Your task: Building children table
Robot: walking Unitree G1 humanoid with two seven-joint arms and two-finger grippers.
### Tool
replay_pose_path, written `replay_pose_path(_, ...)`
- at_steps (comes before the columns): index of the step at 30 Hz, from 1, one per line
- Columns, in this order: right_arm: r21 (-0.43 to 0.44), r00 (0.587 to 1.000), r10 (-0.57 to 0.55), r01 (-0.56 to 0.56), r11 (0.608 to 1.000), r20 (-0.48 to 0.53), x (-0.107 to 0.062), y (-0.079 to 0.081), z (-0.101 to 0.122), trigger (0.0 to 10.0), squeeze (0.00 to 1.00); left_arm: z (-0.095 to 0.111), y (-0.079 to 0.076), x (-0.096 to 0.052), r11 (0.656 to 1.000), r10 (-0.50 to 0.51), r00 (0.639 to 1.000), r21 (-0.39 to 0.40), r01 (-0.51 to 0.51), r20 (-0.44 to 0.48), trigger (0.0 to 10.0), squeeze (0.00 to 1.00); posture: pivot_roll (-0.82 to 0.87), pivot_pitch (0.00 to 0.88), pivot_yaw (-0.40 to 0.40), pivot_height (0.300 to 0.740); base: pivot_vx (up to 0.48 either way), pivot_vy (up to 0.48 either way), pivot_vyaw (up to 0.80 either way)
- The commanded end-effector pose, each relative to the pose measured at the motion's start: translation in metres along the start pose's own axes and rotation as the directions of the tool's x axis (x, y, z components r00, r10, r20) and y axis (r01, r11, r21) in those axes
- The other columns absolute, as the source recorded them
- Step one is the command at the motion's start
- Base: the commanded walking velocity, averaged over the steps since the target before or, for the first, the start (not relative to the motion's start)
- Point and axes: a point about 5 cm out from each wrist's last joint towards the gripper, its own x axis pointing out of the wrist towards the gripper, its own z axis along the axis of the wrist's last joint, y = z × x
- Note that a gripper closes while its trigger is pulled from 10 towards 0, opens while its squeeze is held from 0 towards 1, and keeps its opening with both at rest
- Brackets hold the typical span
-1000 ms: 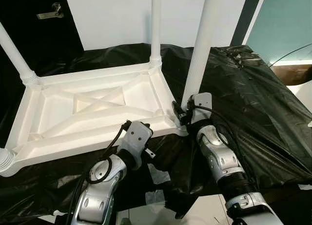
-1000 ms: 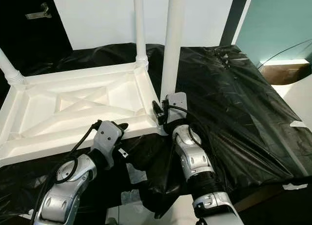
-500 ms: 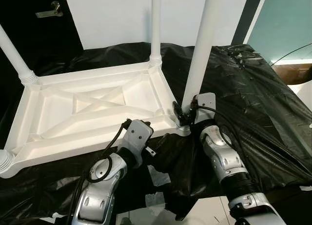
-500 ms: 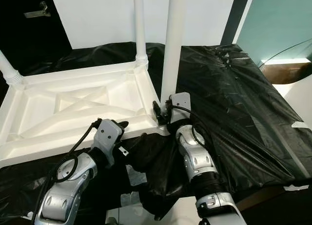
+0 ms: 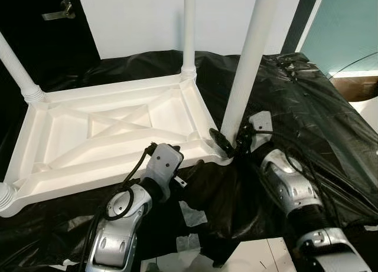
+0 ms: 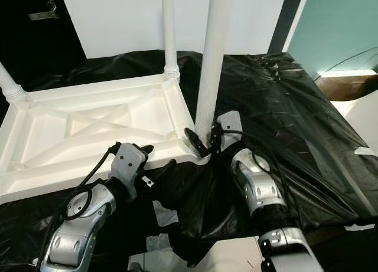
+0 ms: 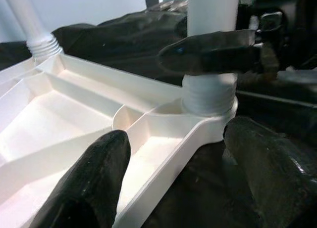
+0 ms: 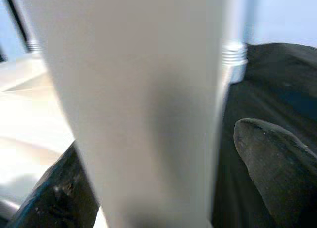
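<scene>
A white plastic children's table (image 5: 177, 115) lies upside down on black sheeting. Legs stand screwed in at its far corner (image 5: 188, 30) and left corner (image 5: 18, 65). My right gripper (image 5: 227, 143) is open around the base of another white leg (image 5: 248, 59), which sits tilted in the near right corner socket (image 7: 208, 97). One of its fingers (image 7: 213, 52) crosses the leg just above the thread. My left gripper (image 7: 173, 178) is open, with the table's front rim near that corner between its fingers (image 7: 89, 183).
Crinkled black plastic sheeting (image 5: 307, 89) covers the surface under and to the right of the table. A dark door with a metal handle (image 5: 56, 12) is at the back left, a brown box (image 5: 360, 89) at the far right. White scraps (image 5: 189, 213) lie near my feet.
My right wrist has swung to the right around the base of the leg, and the leg now leans a little more to the right. The left arm has hardly moved.
</scene>
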Motion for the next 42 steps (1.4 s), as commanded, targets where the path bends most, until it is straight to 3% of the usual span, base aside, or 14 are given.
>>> replay_pose_path(1, -0.003, 1.0, 0.026, -0.026, 1.0, 0.001, 0.001, -0.001, 0.001, 10.0, 0.0, -0.002, 0.006, 0.001, 0.995, 0.103, 0.995, 0.003, -0.103, -0.006, 10.0, 0.0, 0.11, 0.018, -0.006, 0.74, 0.0, 0.0, 0.0)
replay_pose_path(7, -0.051, 0.982, 0.185, -0.188, 0.981, -0.046, 0.014, -0.001, 0.003, 10.0, 0.0, -0.001, 0.007, 0.001, 0.994, 0.105, 0.994, 0.012, -0.105, -0.001, 10.0, 0.0, 0.12, 0.016, -0.01, 0.74, 0.0, 0.0, 0.0)
replay_pose_path(10, -0.049, 0.977, 0.206, -0.209, 0.977, -0.057, 0.016, 0.0, 0.002, 10.0, 0.0, 0.0, 0.007, 0.001, 0.994, 0.107, 0.994, 0.013, -0.107, 0.0, 10.0, 0.0, 0.12, 0.016, -0.01, 0.74, 0.0, 0.0, 0.0)
replay_pose_path(11, -0.056, 0.972, 0.225, -0.229, 0.972, -0.069, 0.016, 0.0, 0.001, 5.0, 0.0, 0.0, 0.008, 0.001, 0.994, 0.108, 0.994, 0.015, -0.108, 0.001, 10.0, 0.0, 0.13, 0.015, -0.011, 0.74, 0.0, 0.0, 0.0)
replay_pose_path(12, -0.056, 0.972, 0.225, -0.229, 0.972, -0.069, 0.016, 0.0, 0.001, 5.0, 0.0, 0.0, 0.008, 0.001, 0.994, 0.108, 0.994, 0.015, -0.108, 0.001, 10.0, 0.0, 0.13, 0.015, -0.011, 0.74, 0.0, 0.0, 0.0)
replay_pose_path(14, -0.053, 0.966, 0.245, -0.25, 0.967, -0.084, 0.017, -0.001, -0.001, 0.9, 0.0, 0.001, 0.008, 0.001, 0.994, 0.11, 0.994, 0.016, -0.11, 0.003, 10.0, 0.0, 0.13, 0.016, -0.015, 0.74, 0.0, 0.0, 0.0)
replay_pose_path(15, -0.053, 0.966, 0.245, -0.25, 0.967, -0.084, 0.017, -0.001, -0.001, 0.9, 0.0, 0.001, 0.008, 0.001, 0.994, 0.11, 0.994, 0.016, -0.11, 0.003, 10.0, 0.0, 0.13, 0.016, -0.015, 0.74, 0.0, 0.0, 0.0)
replay_pose_path(16, -0.051, 0.963, 0.254, -0.259, 0.964, -0.088, 0.016, -0.003, -0.002, 0.0, 0.0, 0.001, 0.008, 0.0, 0.993, 0.114, 0.993, 0.017, -0.114, 0.003, 10.0, 0.0, 0.14, 0.017, -0.016, 0.74, 0.0, 0.0, 0.0)
replay_pose_path(25, -0.024, 0.971, 0.218, -0.221, 0.975, -0.101, 0.012, -0.01, -0.006, 0.0, 0.0, 0.001, 0.007, -0.002, 0.992, 0.123, 0.992, 0.018, -0.123, -0.004, 10.0, 0.0, 0.14, 0.028, -0.02, 0.74, 0.0, 0.0, 0.0)
replay_pose_path(26, -0.031, 0.977, 0.187, -0.191, 0.981, -0.103, 0.011, -0.011, -0.007, 10.0, 0.0, 0.001, 0.007, -0.002, 0.992, 0.123, 0.992, 0.016, -0.123, -0.004, 10.0, 0.0, 0.14, 0.033, -0.026, 0.74, 0.0, 0.0, 0.0)
replay_pose_path(31, -0.079, 0.99, 0.076, -0.085, 0.993, -0.117, 0.009, -0.012, -0.01, 10.0, 0.0, 0.001, 0.006, -0.003, 0.992, 0.126, 0.992, 0.014, -0.126, -0.004, 10.0, 0.0, 0.14, 0.036, -0.029, 0.74, 0.0, 0.0, 0.0)
replay_pose_path(38, -0.05, 0.993, -0.029, 0.023, 0.998, -0.116, 0.008, -0.007, -0.015, 10.0, 0.0, 0.0, 0.005, -0.002, 0.992, 0.129, 0.992, 0.009, -0.129, -0.005, 10.0, 0.0, 0.14, 0.036, -0.031, 0.74, 0.0, 0.0, 0.0)
replay_pose_path(42, -0.01, 0.966, -0.225, 0.225, 0.974, -0.13, 0.006, 0.008, -0.024, 10.0, 0.0, -0.002, 0.003, -0.002, 0.992, 0.122, 0.992, 0.005, -0.122, -0.01, 10.0, 0.0, 0.13, 0.033, -0.028, 0.74, 0.0, 0.0, 0.0)
